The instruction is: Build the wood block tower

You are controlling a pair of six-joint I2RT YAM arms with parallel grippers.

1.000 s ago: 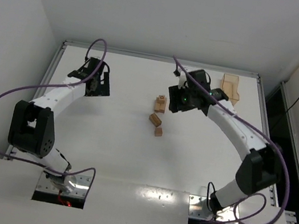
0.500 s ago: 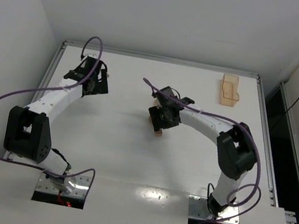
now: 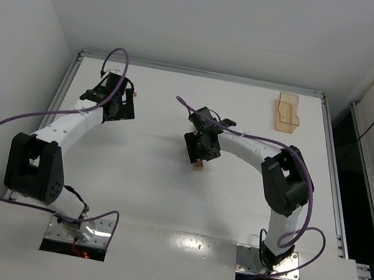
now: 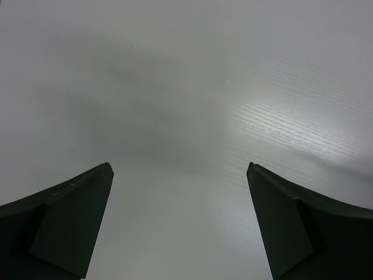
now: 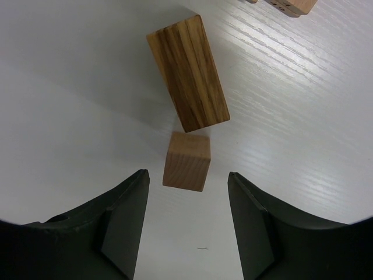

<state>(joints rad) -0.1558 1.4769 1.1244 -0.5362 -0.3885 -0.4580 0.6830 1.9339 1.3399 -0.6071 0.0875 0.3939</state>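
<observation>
In the right wrist view a small light-tan cube point(image 5: 186, 161) lies on the white table, just beyond my fingertips and centred between them. A darker-grained oblong bar point(image 5: 187, 73) lies right behind it, almost touching. The edges of more blocks point(image 5: 291, 6) show at the top right. My right gripper point(image 5: 186, 174) is open and empty, low over the cube. In the top view the right gripper point(image 3: 199, 146) covers most of the blocks; only the cube point(image 3: 198, 164) shows. My left gripper point(image 3: 116, 102) is open and empty over bare table point(image 4: 179, 166).
A flat pale-wood tray point(image 3: 287, 113) lies at the back right of the table. Raised metal rails point(image 3: 199, 73) run along the table's edges. Purple cables loop from both arms.
My right arm has swung left, from near the tray to over the loose blocks, and lowered toward the cube. My left gripper has stayed in place.
</observation>
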